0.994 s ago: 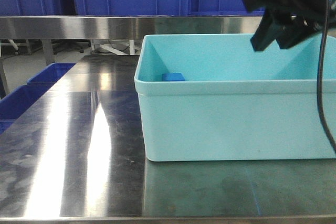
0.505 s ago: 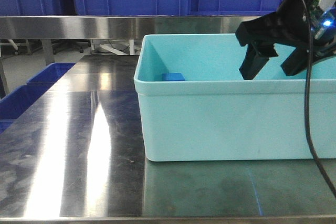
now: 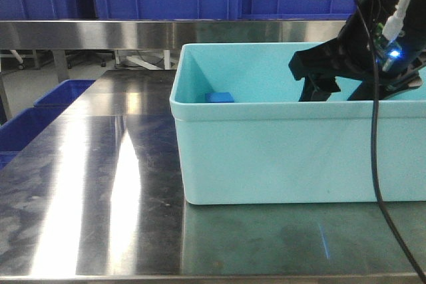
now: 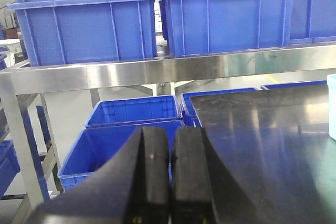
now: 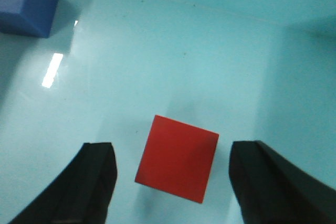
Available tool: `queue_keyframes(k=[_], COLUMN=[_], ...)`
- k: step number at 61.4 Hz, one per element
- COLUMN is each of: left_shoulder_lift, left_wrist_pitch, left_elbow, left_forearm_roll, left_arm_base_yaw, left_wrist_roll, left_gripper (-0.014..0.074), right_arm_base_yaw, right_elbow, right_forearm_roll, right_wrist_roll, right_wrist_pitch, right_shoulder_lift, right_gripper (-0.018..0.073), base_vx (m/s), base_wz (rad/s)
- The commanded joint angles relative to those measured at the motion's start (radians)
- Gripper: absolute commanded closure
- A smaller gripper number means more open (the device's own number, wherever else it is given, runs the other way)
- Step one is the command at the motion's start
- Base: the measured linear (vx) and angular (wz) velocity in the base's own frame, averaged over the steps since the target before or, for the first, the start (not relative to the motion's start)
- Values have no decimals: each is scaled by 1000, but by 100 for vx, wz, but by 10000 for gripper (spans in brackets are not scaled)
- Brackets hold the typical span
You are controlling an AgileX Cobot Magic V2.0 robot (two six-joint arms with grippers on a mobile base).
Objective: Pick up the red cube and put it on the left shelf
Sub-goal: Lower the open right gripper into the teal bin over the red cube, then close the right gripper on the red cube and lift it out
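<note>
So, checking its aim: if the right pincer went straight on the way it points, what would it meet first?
Likely the red cube, sitting between the right pincer's open fingers on the teal bin's floor; depth is unclear.

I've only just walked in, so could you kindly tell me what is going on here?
The right pincer is down inside the teal bin, open, with its fingers either side of the red cube on the bin floor, not yet closed on it. A blue cube sits in a corner of the bin. The left pincer is shut, holding nothing, facing the left shelf with its blue crates.
</note>
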Motion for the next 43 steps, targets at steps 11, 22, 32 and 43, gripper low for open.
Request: queue_keyframes(k=[11, 22, 32, 43], left_shoulder_lift=[6, 6, 6, 6], left_wrist_pitch=[-84, -84, -84, -84], left_elbow=[22, 22, 22, 22], left_forearm_roll=[-9, -9, -9, -9], left_arm_base_yaw=[2, 2, 2, 2], left_wrist_roll=[-2, -2, -2, -2], left_gripper=[491, 491, 491, 491], right_arm_base_yaw=[0, -1, -1, -1], right_elbow=[-47, -47, -47, -47], right_forearm_roll=[-10, -12, -12, -12], right_wrist_roll=[0, 0, 0, 0], right_wrist_pitch=[-70, -72, -82, -128], right_shoulder_lift=[8, 38, 57, 56], right_gripper=[-3, -3, 0, 146], base_vx=[0, 0, 0, 0], base_wz=[0, 0, 0, 0])
